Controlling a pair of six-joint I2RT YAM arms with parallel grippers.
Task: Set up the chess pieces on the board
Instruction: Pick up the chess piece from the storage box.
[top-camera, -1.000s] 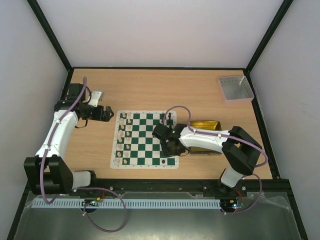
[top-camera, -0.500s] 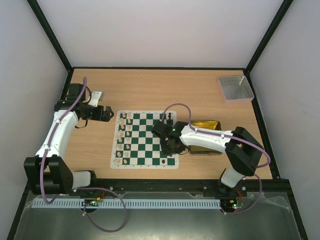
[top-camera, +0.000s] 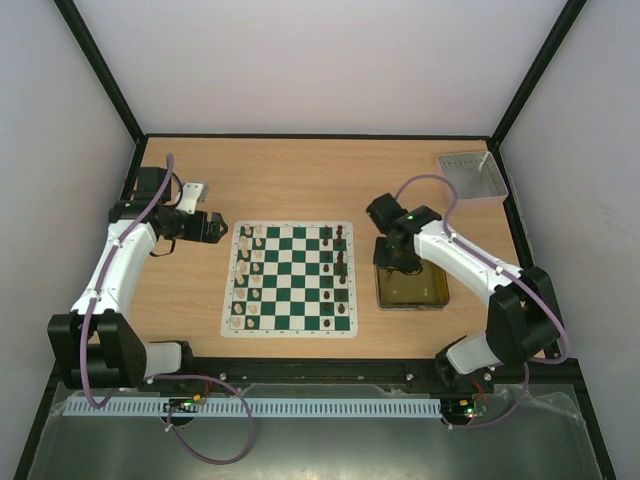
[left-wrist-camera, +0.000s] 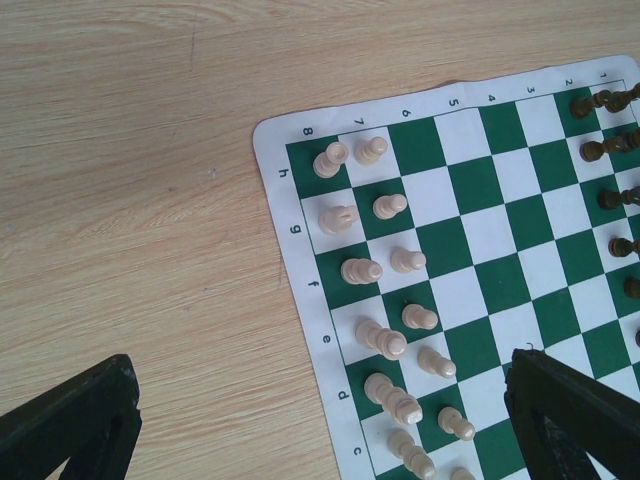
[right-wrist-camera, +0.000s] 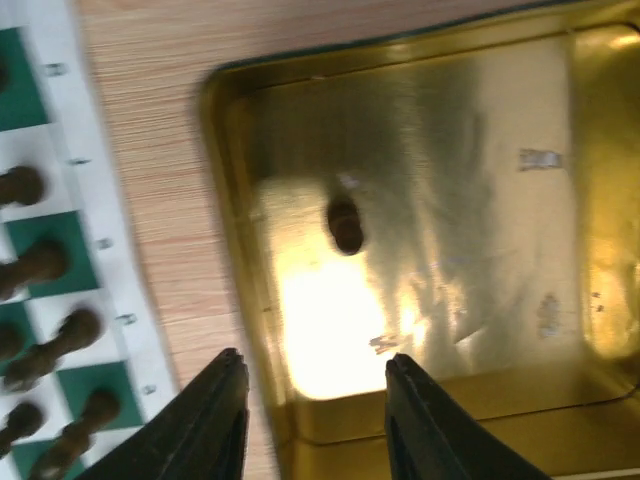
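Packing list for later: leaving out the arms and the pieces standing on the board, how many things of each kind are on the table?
board: 1
gold tin: 1
grey tray: 1
dark piece lying in the tin: 1
Total: 4

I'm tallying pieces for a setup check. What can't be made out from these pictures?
- Top view: pieces on the board are too small to tell kinds.
- Left wrist: the board runs off the right and bottom edges.
- Right wrist: the dark piece in the tin is blurred; kind unclear.
- Top view: the right arm covers part of the tin; that piece does not show.
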